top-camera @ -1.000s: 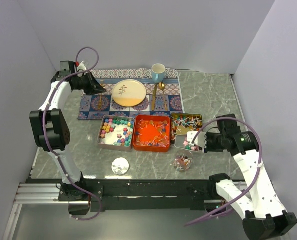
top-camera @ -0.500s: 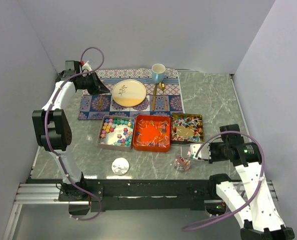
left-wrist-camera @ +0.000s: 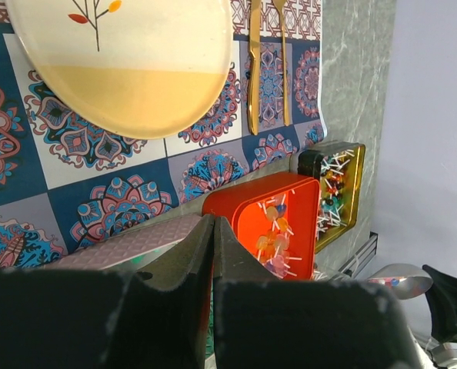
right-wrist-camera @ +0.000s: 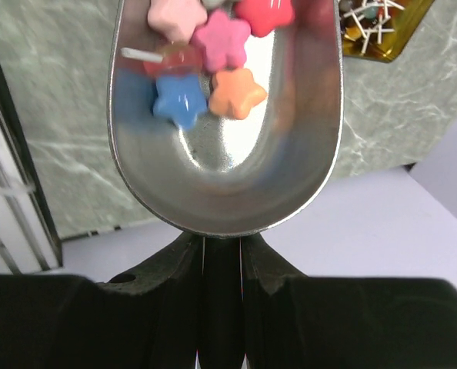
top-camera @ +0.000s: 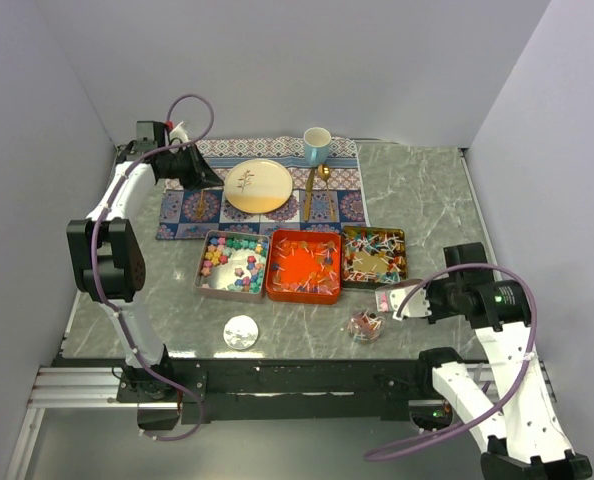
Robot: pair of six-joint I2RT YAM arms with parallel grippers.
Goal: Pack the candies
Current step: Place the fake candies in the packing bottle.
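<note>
My right gripper (right-wrist-camera: 222,242) is shut on the handle of a metal scoop (right-wrist-camera: 225,154) that carries several star-shaped candies (right-wrist-camera: 222,46) in pink, blue, orange and red. In the top view the scoop (top-camera: 395,299) hangs just in front of the gold tin (top-camera: 374,256), beside a small clear jar (top-camera: 365,324) that holds a few sweets. Pastel candies (top-camera: 232,262) fill a silver tin, and lollipop-like ones lie in the red tin (top-camera: 304,266). My left gripper (top-camera: 208,180) is shut and empty, above the patterned placemat (top-camera: 182,215) at the back left.
A cream plate (top-camera: 258,186), a blue mug (top-camera: 317,146) and gold cutlery (top-camera: 308,195) sit on the placemat. A white round lid (top-camera: 241,331) lies near the front edge. The arm bases and rail run along the near side.
My right arm has drawn the loaded scoop back from over the gold tin's near edge to the spot beside the small jar. The left gripper drifted slightly to the right.
</note>
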